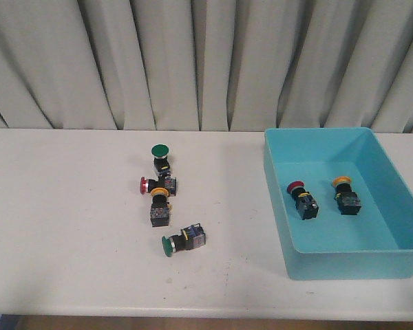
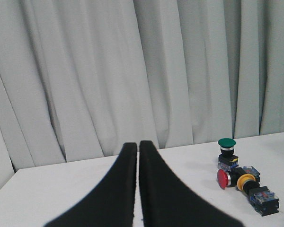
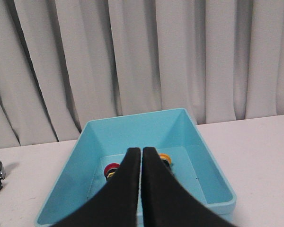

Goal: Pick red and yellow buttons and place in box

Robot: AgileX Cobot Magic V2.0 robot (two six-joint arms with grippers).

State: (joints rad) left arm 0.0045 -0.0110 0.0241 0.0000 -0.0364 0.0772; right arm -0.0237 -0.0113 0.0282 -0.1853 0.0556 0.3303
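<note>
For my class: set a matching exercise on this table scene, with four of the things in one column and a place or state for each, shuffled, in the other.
Things:
1. upright green button
2. red button outside the box
3. red button in the box
4. left gripper

Places or states:
A. inside the turquoise box, beside a yellow one
B. shut, holding nothing
C. lying on its side in the cluster on the table
D. standing at the cluster's far end, nearest the curtain

Pairs: 1-D, 2-C, 3-A, 4-B

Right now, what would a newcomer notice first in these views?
The turquoise box on the table's right, already holding a red button and a yellow button. Next, the cluster left of centre: a red button and yellow button touching, between two green buttons.
</note>
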